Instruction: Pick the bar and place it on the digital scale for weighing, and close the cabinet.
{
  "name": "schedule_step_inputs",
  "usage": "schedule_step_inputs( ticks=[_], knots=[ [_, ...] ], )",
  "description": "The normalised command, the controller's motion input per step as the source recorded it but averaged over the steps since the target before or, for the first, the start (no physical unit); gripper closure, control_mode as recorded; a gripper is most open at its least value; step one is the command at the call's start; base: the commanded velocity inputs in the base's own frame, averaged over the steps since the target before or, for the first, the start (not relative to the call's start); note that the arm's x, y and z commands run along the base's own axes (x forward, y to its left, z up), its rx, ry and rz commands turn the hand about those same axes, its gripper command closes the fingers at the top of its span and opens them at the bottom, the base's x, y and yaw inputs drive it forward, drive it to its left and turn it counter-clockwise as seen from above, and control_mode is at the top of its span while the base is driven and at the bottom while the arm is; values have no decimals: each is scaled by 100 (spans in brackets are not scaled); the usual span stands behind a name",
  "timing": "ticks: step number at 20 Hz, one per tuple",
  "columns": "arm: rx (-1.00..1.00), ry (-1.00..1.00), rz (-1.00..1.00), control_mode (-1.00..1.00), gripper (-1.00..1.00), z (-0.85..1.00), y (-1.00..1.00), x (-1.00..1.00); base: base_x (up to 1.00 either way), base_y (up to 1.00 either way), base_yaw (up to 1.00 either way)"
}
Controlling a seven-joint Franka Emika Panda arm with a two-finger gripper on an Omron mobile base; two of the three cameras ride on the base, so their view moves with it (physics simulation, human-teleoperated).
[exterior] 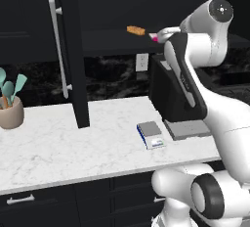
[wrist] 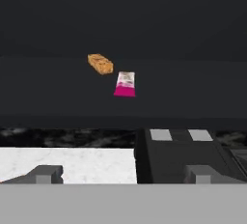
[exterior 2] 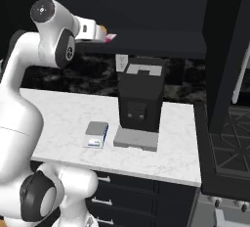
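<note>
Bar (wrist: pixel 125 84) lies at twelve o'clock ahead of the wide-spread, apparently empty tool (wrist: pixel 124 174), well apart.

Polished white marble counter (exterior: pixel 73 147), matt black cabinet (exterior: pixel 73 50), brushed-metal handle (exterior: pixel 57 45), perhaps glossy-wrapped bar (wrist: pixel 125 84).

1. A small orange-brown bar (exterior: pixel 135 30) lies on the dark shelf.
2. A boxy black machine (exterior 2: pixel 140 99) with a flat grey tray (exterior 2: pixel 136 139) stands on the white marble counter (exterior: pixel 53 147).
3. A beige utensil pot (exterior: pixel 10 112) holds teal spatulas.
4. A white wall outlet (exterior: pixel 141 62) sits on the dark backsplash.
</note>
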Motion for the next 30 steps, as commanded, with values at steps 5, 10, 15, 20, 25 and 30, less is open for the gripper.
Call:
schedule_step_inputs(
  ticks=[5, 10, 15, 20, 25, 30],
  knots=[
    [0, 0, 0, -100, -100, -14, -8, 75, 0, 0, 0],
    [0, 0, 0, -100, -100, -17, 0, 79, 0, 0, 0],
    [0, -1, 0, -100, -100, -10, 0, 69, 0, 0, 0],
    [0, 0, 0, -100, -100, -4, 0, 47, 0, 0, 0],
    [0, 0, 0, -100, -100, 0, 0, 47, 0, 0, 0],
    [0, 0, 0, -100, -100, -5, 0, 42, 0, 0, 0]
  ],
)
